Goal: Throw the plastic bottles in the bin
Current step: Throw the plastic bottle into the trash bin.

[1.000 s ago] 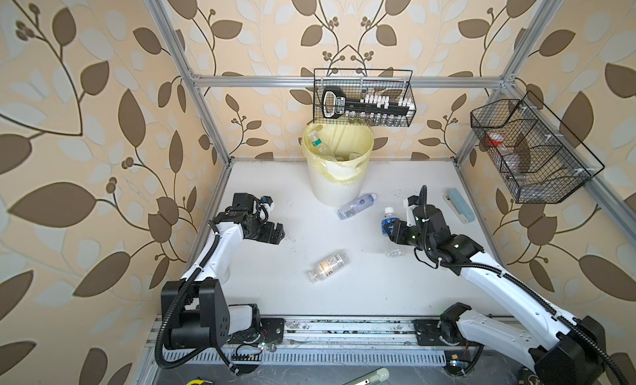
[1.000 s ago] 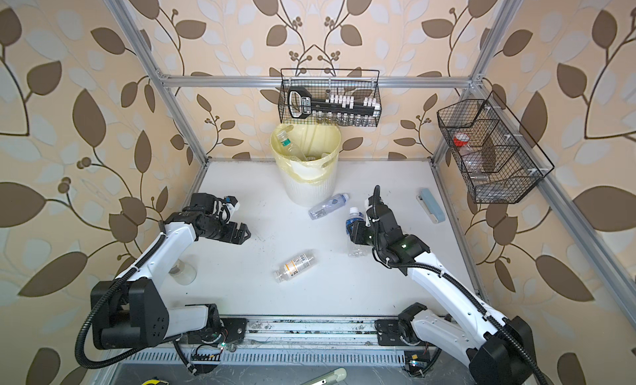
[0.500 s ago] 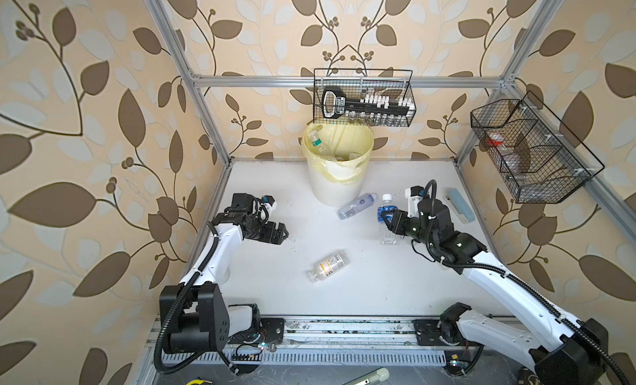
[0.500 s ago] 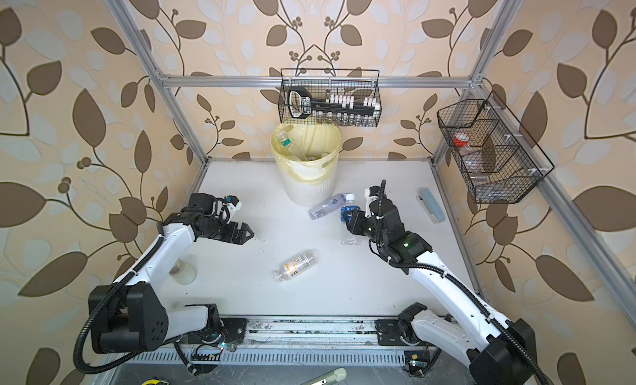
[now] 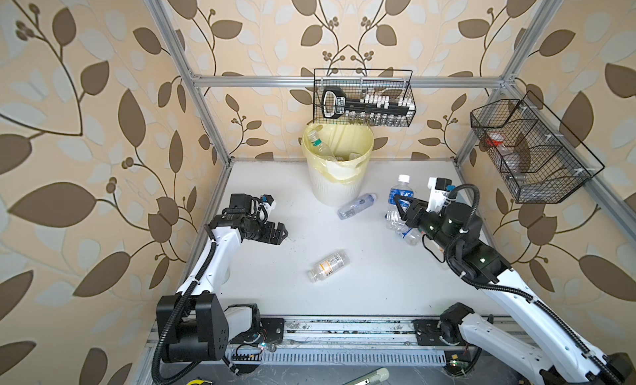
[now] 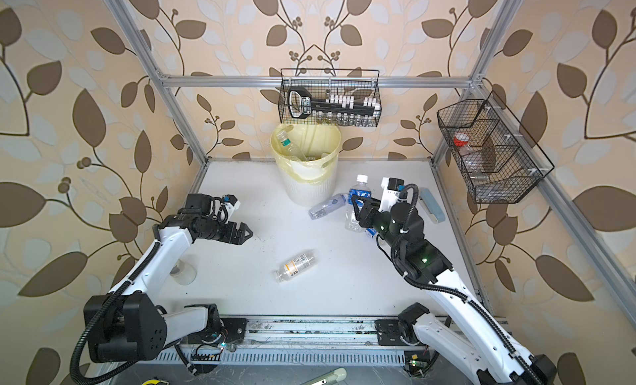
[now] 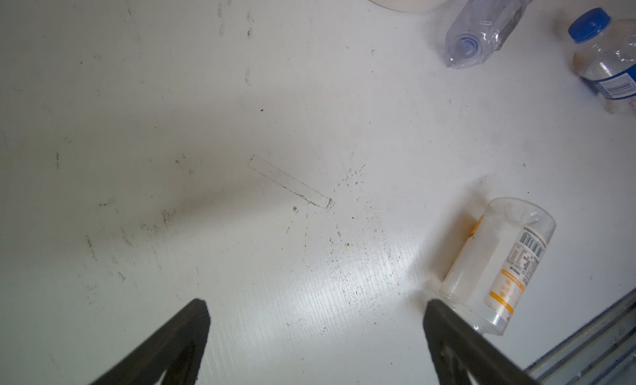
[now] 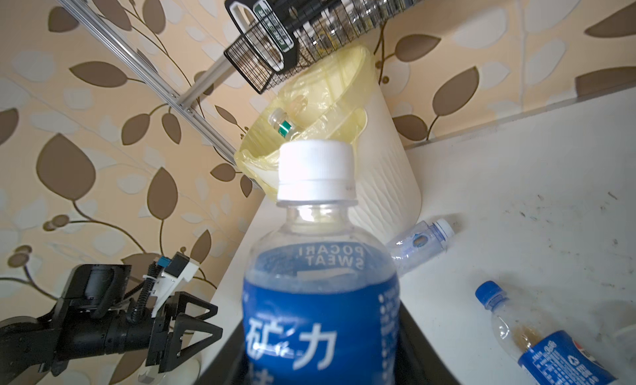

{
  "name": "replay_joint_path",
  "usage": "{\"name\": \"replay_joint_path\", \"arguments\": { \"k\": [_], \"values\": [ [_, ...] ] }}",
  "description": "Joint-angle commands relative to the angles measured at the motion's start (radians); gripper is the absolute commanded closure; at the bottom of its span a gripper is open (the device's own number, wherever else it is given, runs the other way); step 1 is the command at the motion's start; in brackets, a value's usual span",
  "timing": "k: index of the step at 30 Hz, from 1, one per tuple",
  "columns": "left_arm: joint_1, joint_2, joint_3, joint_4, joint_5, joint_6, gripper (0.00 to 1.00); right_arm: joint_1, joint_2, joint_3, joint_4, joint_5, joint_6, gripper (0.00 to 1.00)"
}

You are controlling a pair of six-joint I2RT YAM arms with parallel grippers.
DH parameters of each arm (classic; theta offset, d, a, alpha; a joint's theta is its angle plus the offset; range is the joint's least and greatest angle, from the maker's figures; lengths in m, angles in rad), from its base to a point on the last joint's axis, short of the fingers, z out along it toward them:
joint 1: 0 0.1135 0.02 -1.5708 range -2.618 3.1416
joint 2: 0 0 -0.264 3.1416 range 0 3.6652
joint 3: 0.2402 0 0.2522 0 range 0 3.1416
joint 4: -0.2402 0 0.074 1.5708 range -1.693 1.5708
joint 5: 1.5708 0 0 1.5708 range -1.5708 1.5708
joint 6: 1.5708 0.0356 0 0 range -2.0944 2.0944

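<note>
My right gripper (image 5: 399, 209): its fingers pinched the blue-labelled bottle (image 5: 399, 197) at the label, right of centre in both top views.
Blue-labelled bottle: it hung upright with its white cap up, to the lower right of the bin (image 5: 335, 189) and apart from it. Its base was well clear of the table (image 5: 361, 294).
My left gripper (image 5: 279, 233): its fingers were spread wide with nothing between them, over bare table left of centre.
Bin: it stood at the back wall, upper centre, with the yellow liner folded over its rim. A green-banded bottle (image 5: 318, 144) leaned inside.
Crushed clear bottle (image 5: 356, 205): it lay on its side just beside the bin's foot, between the bin and the bottle I held.
Orange-labelled bottle (image 5: 328, 265): it lay on its side mid-frame, well apart from the bin.
Blue-capped bottle (image 8: 537, 342): it lay on the table just beside the bottle I held, partly under my right wrist in both top views.
</note>
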Motion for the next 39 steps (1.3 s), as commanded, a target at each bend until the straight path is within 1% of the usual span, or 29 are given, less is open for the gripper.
{"name": "replay_joint_path", "arguments": {
  "k": [1,5,8,11,14,17,18,19,20,21,22,24,26,28,31,36,39],
  "values": [
    [0.002,-0.023,0.017,-0.023,0.030,0.028,0.01,0.003,-0.024,-0.048,0.091,0.021,-0.009,0.55],
    [0.002,-0.023,0.021,-0.027,0.036,0.025,0.01,0.028,0.041,0.007,0.111,0.034,-0.029,0.54],
    [0.003,-0.026,0.022,-0.029,0.038,0.025,0.01,0.058,0.140,0.109,0.112,0.043,-0.062,0.54],
    [0.003,-0.031,0.026,-0.033,0.038,0.023,0.01,0.066,0.276,0.244,0.130,0.025,-0.087,0.54],
    [0.003,-0.038,0.027,-0.035,0.049,0.023,0.01,0.064,0.464,0.463,0.142,0.022,-0.135,0.54],
    [0.003,-0.050,0.032,-0.043,0.054,0.020,0.01,0.058,0.699,0.770,0.069,0.055,-0.178,0.54],
    [0.003,-0.056,0.032,-0.045,0.054,0.019,0.01,0.055,0.789,0.895,0.028,0.068,-0.193,0.51],
    [0.002,-0.063,0.032,-0.044,0.053,0.019,0.01,0.050,0.882,1.019,-0.023,0.072,-0.196,0.45],
    [0.003,-0.069,0.029,-0.043,0.053,0.019,0.01,0.040,0.957,1.128,-0.074,0.066,-0.190,0.34],
    [0.003,-0.074,0.029,-0.043,0.052,0.017,0.01,0.029,1.035,1.252,-0.139,0.058,-0.184,0.14],
    [0.003,-0.078,0.029,-0.043,0.050,0.017,0.01,0.020,1.100,1.352,-0.197,0.053,-0.175,0.00],
    [0.004,-0.084,0.028,-0.041,0.046,0.017,0.01,0.011,1.155,1.471,-0.262,0.052,-0.168,0.00],
    [0.005,-0.087,0.026,-0.039,0.044,0.016,0.01,0.014,1.121,1.438,-0.259,0.065,-0.167,0.00],
    [0.005,-0.088,0.025,-0.034,0.043,0.015,0.01,0.036,1.016,1.283,-0.179,0.096,-0.201,0.00],
    [0.006,-0.088,0.027,-0.030,0.047,0.012,0.01,0.052,0.852,1.059,-0.104,0.138,-0.212,0.00],
    [0.007,-0.100,0.025,-0.031,0.057,0.014,0.01,0.050,0.586,0.753,-0.058,0.131,-0.201,0.00],
    [0.007,-0.105,0.023,-0.033,0.069,0.015,0.01,0.048,0.455,0.598,-0.083,0.142,-0.181,0.00]
  ]
}}
